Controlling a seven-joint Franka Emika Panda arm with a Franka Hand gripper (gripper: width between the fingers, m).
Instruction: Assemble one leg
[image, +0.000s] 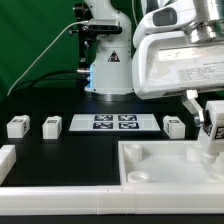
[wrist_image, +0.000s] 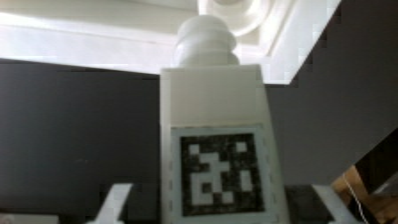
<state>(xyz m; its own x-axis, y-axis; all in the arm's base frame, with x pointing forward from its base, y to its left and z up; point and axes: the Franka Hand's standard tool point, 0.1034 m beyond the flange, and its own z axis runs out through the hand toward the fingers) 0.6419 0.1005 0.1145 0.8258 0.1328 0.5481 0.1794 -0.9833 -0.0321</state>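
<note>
My gripper (image: 208, 112) is shut on one leg (image: 213, 135), a chunky white block, at the exterior view's right. It holds the leg upright over the near right corner of the large white panel with the raised rim (image: 150, 148). In the wrist view the leg (wrist_image: 217, 110) shows its tag, and its ridged screw tip points at the panel's corner (wrist_image: 107, 30). A little of each finger (wrist_image: 118, 205) shows beside the leg. Three more legs (image: 17, 126) (image: 51, 125) (image: 174, 126) lie on the black table.
The marker board (image: 113, 123) lies between the loose legs. A white block (image: 5, 158) sits at the exterior view's left edge, and a white strip (image: 60, 205) runs along the front. The robot's base (image: 108, 65) stands behind.
</note>
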